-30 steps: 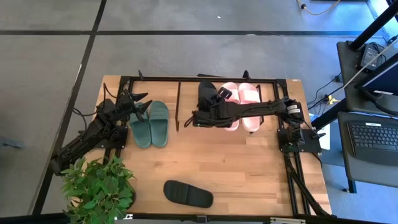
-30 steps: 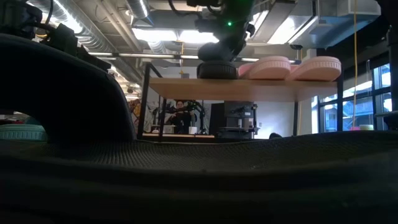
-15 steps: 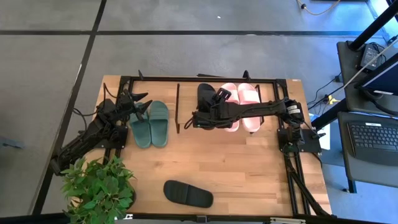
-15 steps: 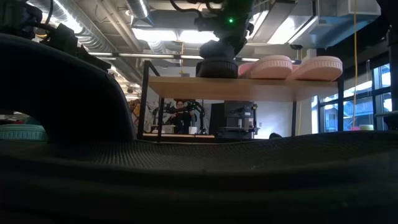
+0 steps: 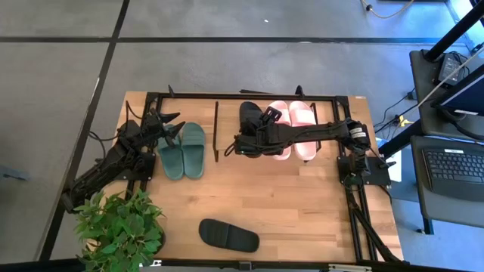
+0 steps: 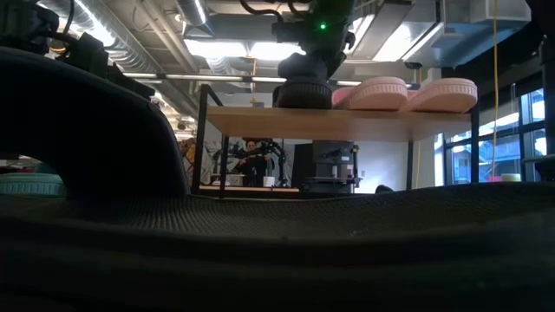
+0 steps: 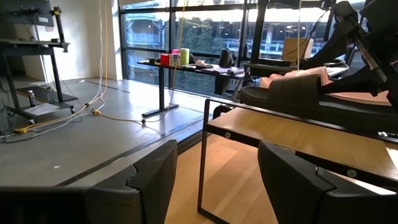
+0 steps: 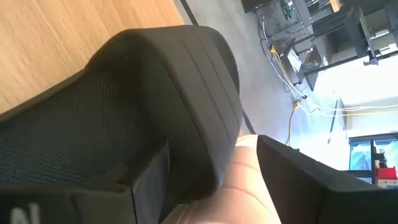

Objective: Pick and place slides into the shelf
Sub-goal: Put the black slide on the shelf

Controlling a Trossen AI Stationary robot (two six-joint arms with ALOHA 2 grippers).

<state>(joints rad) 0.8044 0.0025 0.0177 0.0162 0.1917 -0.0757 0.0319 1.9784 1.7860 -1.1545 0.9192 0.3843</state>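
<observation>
The shelf [image 5: 227,96] stands along the table's far edge; its raised board [image 6: 347,123] shows in the low view. One black slide [image 5: 249,112] sits on it beside the light pink pair [image 5: 299,125]. My right gripper [image 5: 263,121] reaches in from the right and has let go of that black slide [image 8: 155,112]. The dark green pair [image 5: 183,149] lies flat at the left. The other black slide [image 5: 228,236] lies sole-down near the table's near edge. My left gripper [image 5: 172,125] hovers open beside the green pair, touching nothing. My right gripper is open about the side of the black slide's wide strap [image 8: 217,143], on the side toward the pink pair. One finger [image 8: 143,186] is under the strap and the other [image 8: 298,186] is outside it, over a pink slide [image 8: 249,186]. The slide stays level at the shelf board [image 6: 303,93].
A potted plant [image 5: 121,227] stands at the table's near left corner. The near black slide [image 6: 260,251] fills the low view's foreground. An upright shelf divider [image 5: 216,128] stands left of the black slide on the shelf. Bare wood lies between the shelf and the near edge.
My right gripper and the black slide have stayed at the shelf board in the low view. The left arm and the other slides have kept still.
</observation>
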